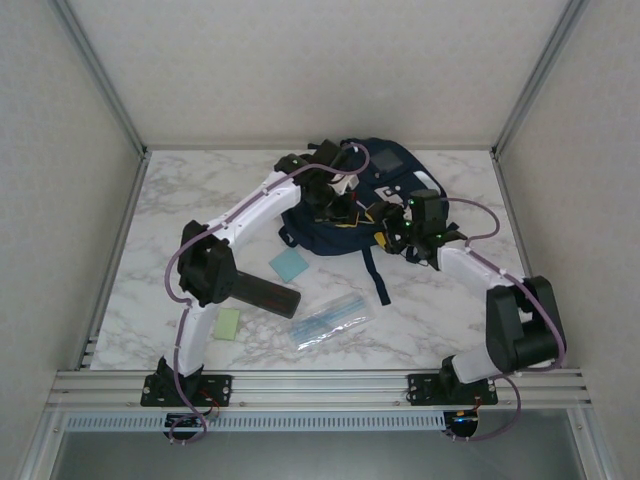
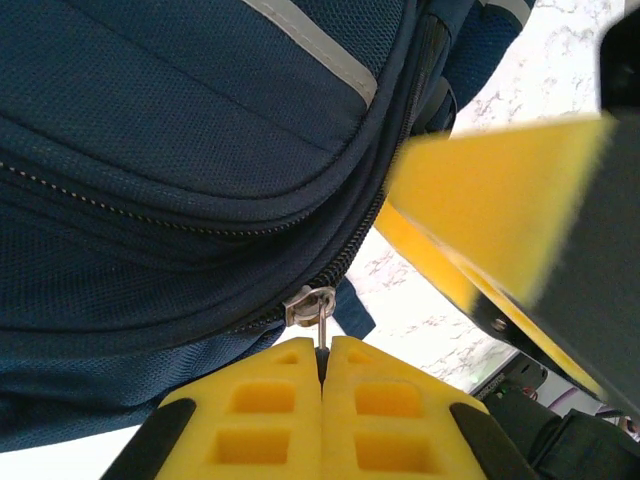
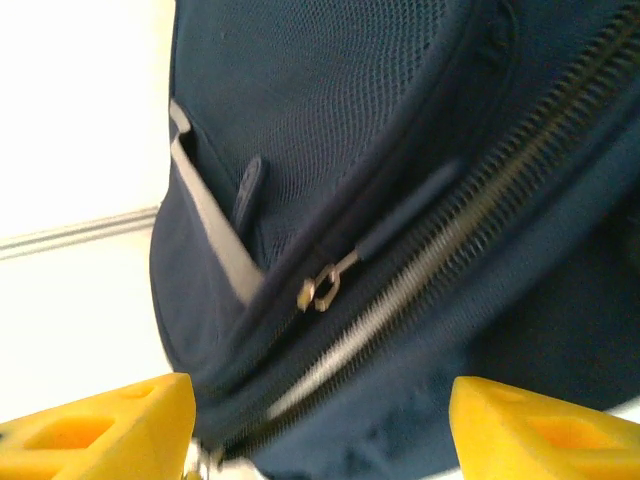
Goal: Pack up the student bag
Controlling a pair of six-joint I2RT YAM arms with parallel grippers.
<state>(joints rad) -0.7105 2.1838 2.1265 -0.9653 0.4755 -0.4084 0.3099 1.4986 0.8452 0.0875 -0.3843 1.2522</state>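
- At the bottom centre of the left wrist view, the left gripper [image 2: 323, 352] is pressed fully together. Its two yellow fingers [image 2: 265, 400] meet on the thin metal zipper pull [image 2: 322, 330] of the student bag [image 2: 150, 130].
- Navy fabric with a white stripe [image 2: 320, 50] takes up the upper left of that view, and the zip line curves down to the pinched pull.
- A blurred yellow finger of the other arm crosses the right side of that view.
- In the right wrist view, the right gripper [image 3: 320, 440] stands wide apart, with one yellow finger [image 3: 110, 425] at the lower left corner and the other at the lower right.
- It holds nothing. The bag's dark edge lies in the gap between the fingers.
- A second zipper pull [image 3: 325, 285] hangs free near the middle of that view, beside a diagonal row of zip teeth [image 3: 470, 230]. That view is soft with blur.
- From above, the left arm [image 1: 250, 210] rises from its base at lower left and bends at a black elbow. Its white forearm slants up and right onto the bag's upper left part.
- The right arm [image 1: 520, 325] folds at a black elbow near the right edge and reaches up and left to the bag's right side.
- The bag lies at upper centre on the marble table [image 1: 180, 200].
- Below the bag lie a light blue square [image 1: 290, 265], a green square [image 1: 228, 323] and a clear packet [image 1: 330, 320].
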